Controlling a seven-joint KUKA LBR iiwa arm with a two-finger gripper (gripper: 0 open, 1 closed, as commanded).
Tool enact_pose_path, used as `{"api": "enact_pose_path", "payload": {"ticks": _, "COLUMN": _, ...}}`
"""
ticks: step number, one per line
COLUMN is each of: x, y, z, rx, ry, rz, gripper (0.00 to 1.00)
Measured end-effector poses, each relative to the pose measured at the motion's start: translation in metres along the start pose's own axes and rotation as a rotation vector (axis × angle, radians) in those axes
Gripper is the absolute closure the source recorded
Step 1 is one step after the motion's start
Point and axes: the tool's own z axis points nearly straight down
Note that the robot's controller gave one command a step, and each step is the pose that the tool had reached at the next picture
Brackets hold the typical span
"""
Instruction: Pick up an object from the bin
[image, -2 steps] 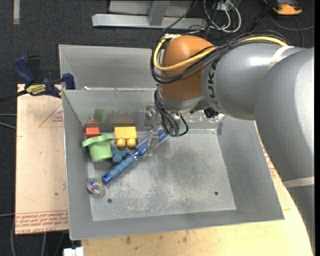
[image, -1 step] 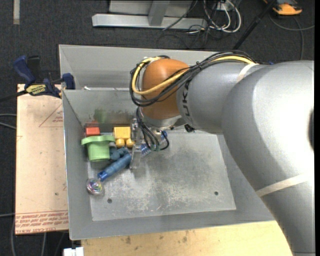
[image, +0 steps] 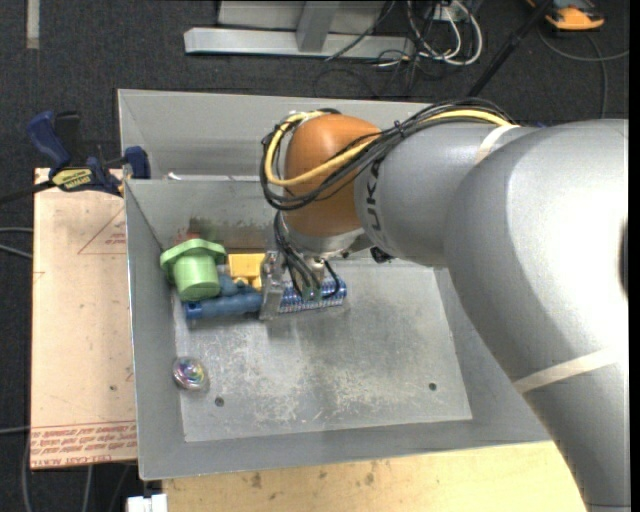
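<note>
The gripper (image: 290, 290) is seen lowered into the grey metal bin (image: 400, 400), under the arm's orange cover (image: 320, 175) and looped cables (image: 275, 160). It is placed towards the far side of the bin floor, somewhat left of the middle. Directly beneath it the head of a blue brush (image: 322, 297) is found, covered with rows of pale bristles, and laid slightly askew to the far wall. Its left end is hidden by the gripper's metal parts, which are down at its level. Whether the gripper is open or closed, and whether anything is held, cannot be told. Just to the left a yellow block (image: 245, 267) is set, and against it a light green spool (image: 195, 270) with a wide flange is laid on its side near the left wall. The brush's blue handle (image: 222, 308) is stretched along the near side of the spool, its right end reaching the gripper. Well apart, towards the near left corner, a small shiny ball (image: 188, 374) is seen alone.
</note>
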Motion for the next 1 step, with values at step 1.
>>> {"api": "enact_pose_path", "payload": {"ticks": 1, "x": 0.0598, "y": 0.0168, "z": -0.1468, "rx": -0.001, "ry": -0.005, "rz": 0.03, "gripper": 1.0}}
